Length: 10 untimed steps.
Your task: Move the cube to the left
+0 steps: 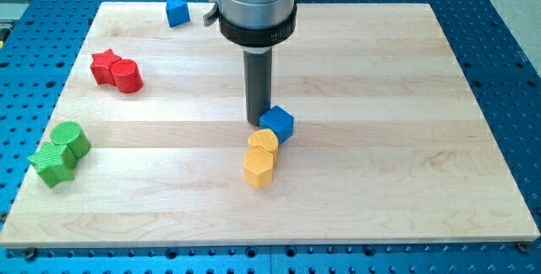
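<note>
Positioned near the board's middle, my tip [256,123] is planted on the wooden board [380,181], and nothing is held by it, since it is a bare rod that only pushes. The blue cube [276,123] is found just to the view's right of the tip, apparently touching it, though the contact line is hidden by the rod's own width and cannot be confirmed.

Directly below the cube, two yellow blocks [261,158] are stacked along a short line running toward the view's bottom, the upper one touching or nearly touching the cube's lower edge.

The coming move is judged to turn on one relation: the tip lies on the cube's left side, which is the side toward which the cube must travel. A leftward push would call for the tip to be brought round to the cube's right face first; the route above the cube looks free, while the route below is blocked by the yellow blocks.

Farther off, two red blocks [117,71] and two green blocks [59,152] are set near the view's left edge, and a second blue block [176,11] near the top.
</note>
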Available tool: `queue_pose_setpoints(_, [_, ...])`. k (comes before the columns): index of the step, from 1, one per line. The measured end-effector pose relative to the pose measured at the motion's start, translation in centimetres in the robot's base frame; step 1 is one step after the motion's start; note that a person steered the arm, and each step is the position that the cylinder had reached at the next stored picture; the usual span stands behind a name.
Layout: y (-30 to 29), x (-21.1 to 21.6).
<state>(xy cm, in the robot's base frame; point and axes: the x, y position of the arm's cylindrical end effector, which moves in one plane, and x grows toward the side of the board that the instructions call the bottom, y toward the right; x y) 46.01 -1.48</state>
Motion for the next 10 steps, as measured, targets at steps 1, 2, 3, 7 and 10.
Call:
queue_pose_setpoints(1, [-0.1, -0.2])
queue_pose_setpoints(2, [1.7, -3.6])
queue_pose_setpoints(3, [10.7, -2.0])
queue_pose_setpoints(7, [6.9, 1.1])
queue_pose_setpoints(10, [3.6, -0.1])
